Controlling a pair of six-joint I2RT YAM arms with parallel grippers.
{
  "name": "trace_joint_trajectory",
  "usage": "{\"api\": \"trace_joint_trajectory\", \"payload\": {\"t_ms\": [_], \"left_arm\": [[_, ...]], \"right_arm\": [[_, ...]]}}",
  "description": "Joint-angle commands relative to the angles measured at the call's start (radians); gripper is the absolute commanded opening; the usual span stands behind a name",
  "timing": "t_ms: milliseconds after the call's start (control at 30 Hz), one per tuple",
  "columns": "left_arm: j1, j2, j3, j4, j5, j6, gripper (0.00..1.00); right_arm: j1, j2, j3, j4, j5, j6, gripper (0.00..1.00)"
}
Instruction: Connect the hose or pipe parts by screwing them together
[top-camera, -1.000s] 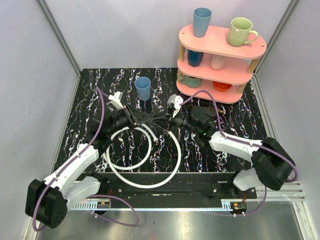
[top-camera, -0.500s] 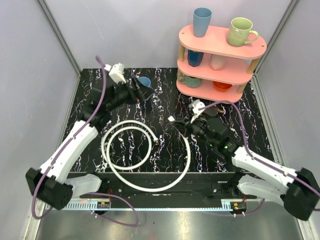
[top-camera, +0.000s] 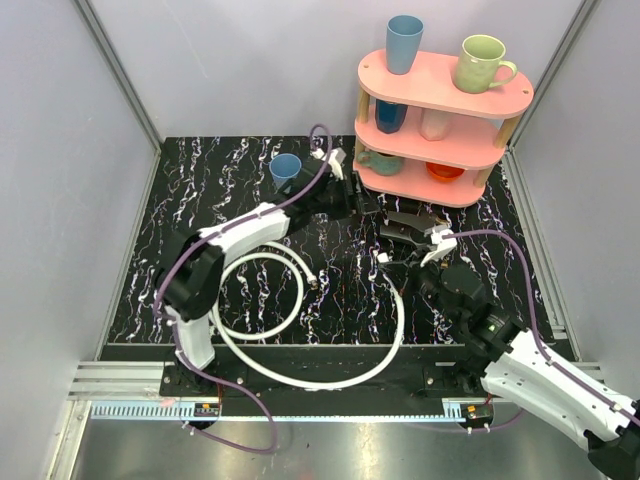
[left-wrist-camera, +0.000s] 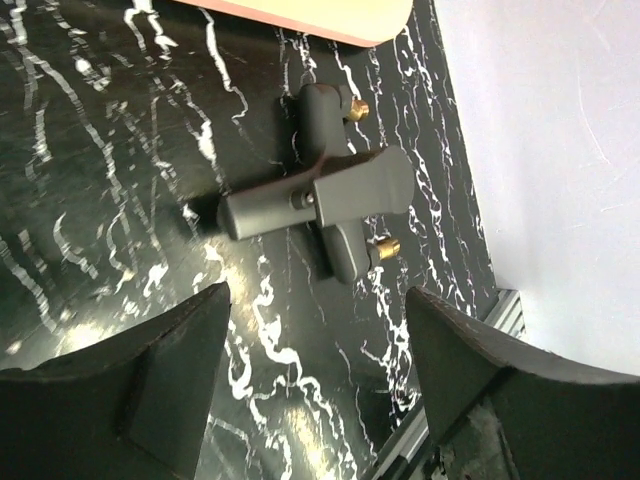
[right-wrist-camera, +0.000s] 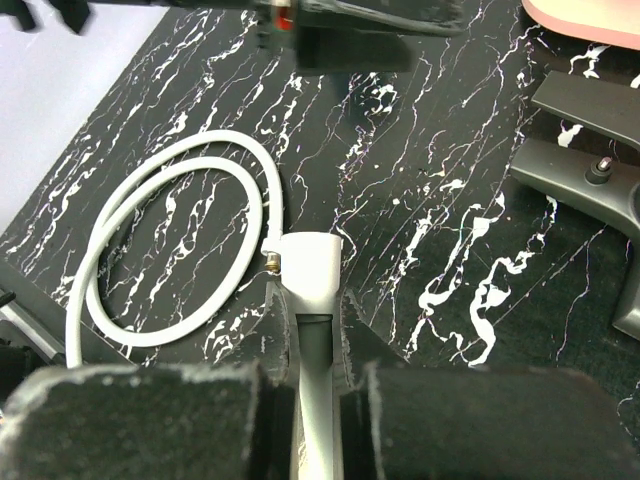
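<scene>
Since half a second ago the left arm has swung from the desk's (top-camera: 190, 190) far left across to the pink shelf (top-camera: 445, 100). The left hand (left-wrist-camera: 315, 335) now hangs spread wide over a dark tap-like fixture (left-wrist-camera: 340, 195), probably to steady it for screwing. The right hand (right-wrist-camera: 308, 400) pinches the hose (right-wrist-camera: 310, 270) at one end, likely to aim the fitting. There is one white hose, its free part (right-wrist-camera: 277, 205) coiled loose on the desk, one fixture and two brass ports (left-wrist-camera: 358, 107), whose threads are too small to judge.

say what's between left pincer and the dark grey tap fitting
Left wrist view: bare black marbled tabletop between left pincer and dark grey tap fitting.
</scene>
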Motion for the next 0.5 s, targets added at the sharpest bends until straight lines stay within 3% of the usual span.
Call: {"api": "trace_joint_trajectory", "payload": {"t_ms": [0,233,333,467], "left_arm": [[-0.018,0.112,0.117,0.233,0.096,-0.078,0.73],[-0.045,0.246,0.206,0.254,0.121,-0.105,0.69],[-0.048,0.289,0.232,0.265,0.145,-0.123,0.60],[-0.054,0.311,0.209,0.317,0.163,-0.158,0.59]], "right_arm": [[0.003,-0.034,0.008,-0.048,0.028,0.059,0.00],[0.003,-0.053,0.008,-0.060,0.027,0.069,0.00],[0.003,-0.057,0.008,-0.062,0.027,0.067,0.00],[0.003,-0.063,0.016,-0.071,0.030,0.061,0.00]]}}
